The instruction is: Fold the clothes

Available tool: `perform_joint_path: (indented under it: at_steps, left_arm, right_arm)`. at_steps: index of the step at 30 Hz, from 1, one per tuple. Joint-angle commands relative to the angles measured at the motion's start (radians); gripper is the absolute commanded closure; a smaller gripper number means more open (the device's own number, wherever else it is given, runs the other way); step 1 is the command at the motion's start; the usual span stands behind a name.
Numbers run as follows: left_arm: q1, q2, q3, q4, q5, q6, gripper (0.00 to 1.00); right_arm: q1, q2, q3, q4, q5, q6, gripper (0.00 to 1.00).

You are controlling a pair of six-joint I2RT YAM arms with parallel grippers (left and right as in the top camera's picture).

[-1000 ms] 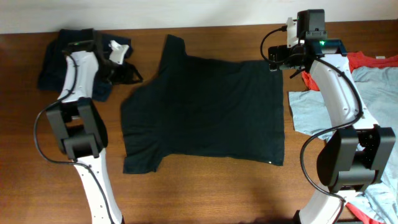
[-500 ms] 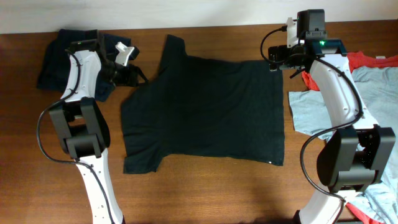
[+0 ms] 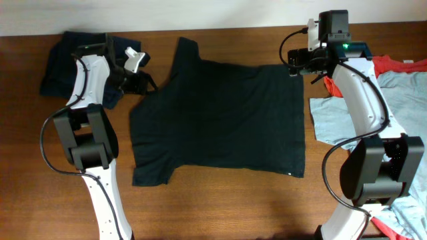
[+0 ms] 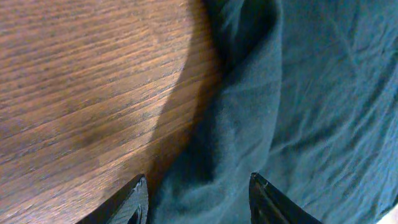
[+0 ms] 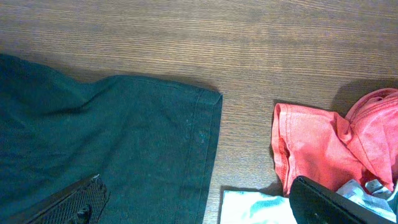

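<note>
Both left pincer (image 4: 198, 200) and right pincer (image 5: 199, 202) gape over the black T-shirt (image 3: 220, 120).

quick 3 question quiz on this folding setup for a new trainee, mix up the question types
1. True or false: the black T-shirt is already folded in half.
2. Which part of the black T-shirt is the right end effector over? A) a hem corner B) the collar C) a sleeve
3. Short answer: what colour is the bunched garment on the robot's far left?

Key: 1 false, it lies spread flat. 2 A. 3 dark navy.
</note>
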Motion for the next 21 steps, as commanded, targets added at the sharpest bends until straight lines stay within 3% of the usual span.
perform_joint_path:
  at_steps: [1, 10, 21]
  left_arm:
    - [0.004, 0.013, -0.043, 0.014, -0.001, 0.021, 0.48]
    - [0.004, 0.013, -0.069, 0.035, -0.001, 0.020, 0.50]
    - [0.004, 0.013, -0.069, 0.035, -0.001, 0.020, 0.94]
  right_arm:
    - [0.005, 0.002, 0.000, -0.001, 0.002, 0.005, 0.02]
    - [0.005, 0.002, 0.000, -0.001, 0.002, 0.005, 0.02]
    - [0.005, 0.002, 0.000, -0.001, 0.002, 0.005, 0.01]
